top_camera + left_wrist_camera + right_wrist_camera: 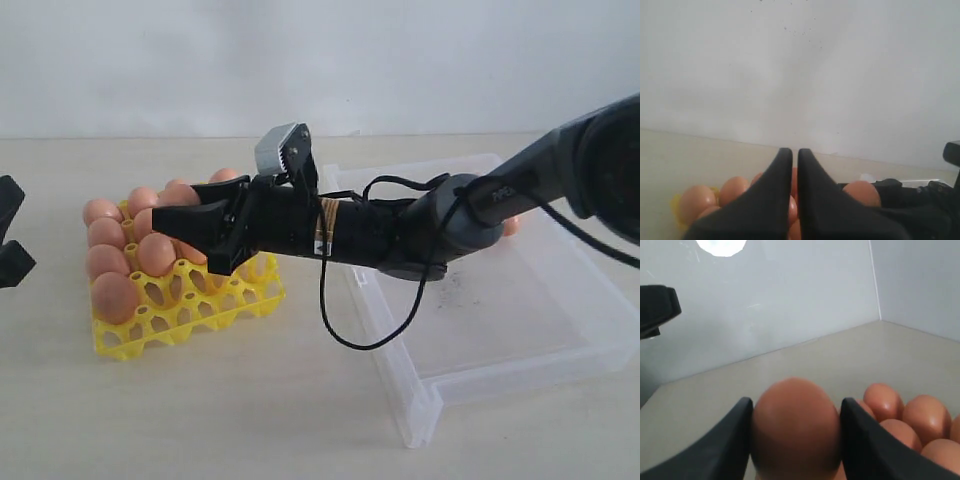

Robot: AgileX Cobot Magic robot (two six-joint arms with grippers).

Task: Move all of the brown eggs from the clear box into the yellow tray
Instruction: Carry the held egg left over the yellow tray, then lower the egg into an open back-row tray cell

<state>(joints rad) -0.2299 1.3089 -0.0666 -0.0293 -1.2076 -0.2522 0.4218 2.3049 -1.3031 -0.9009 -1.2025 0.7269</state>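
The yellow tray (190, 310) lies at the left and has several brown eggs (115, 297) in its far and left cups. My right gripper (178, 222) reaches across from the right and hovers over the tray. In its wrist view the right gripper (796, 405) is shut on one brown egg (795, 430), with tray eggs (925, 417) beyond it. The clear box (520, 300) lies at the right, and one egg (510, 226) peeks out behind the arm. My left gripper (8, 240) waits at the left edge. Its wrist view shows the left gripper (795, 152) shut and holding nothing.
The right arm's black cable (340, 320) loops down between the tray and the box. Bare tabletop (250, 410) spreads in front of both. A white wall stands behind the table.
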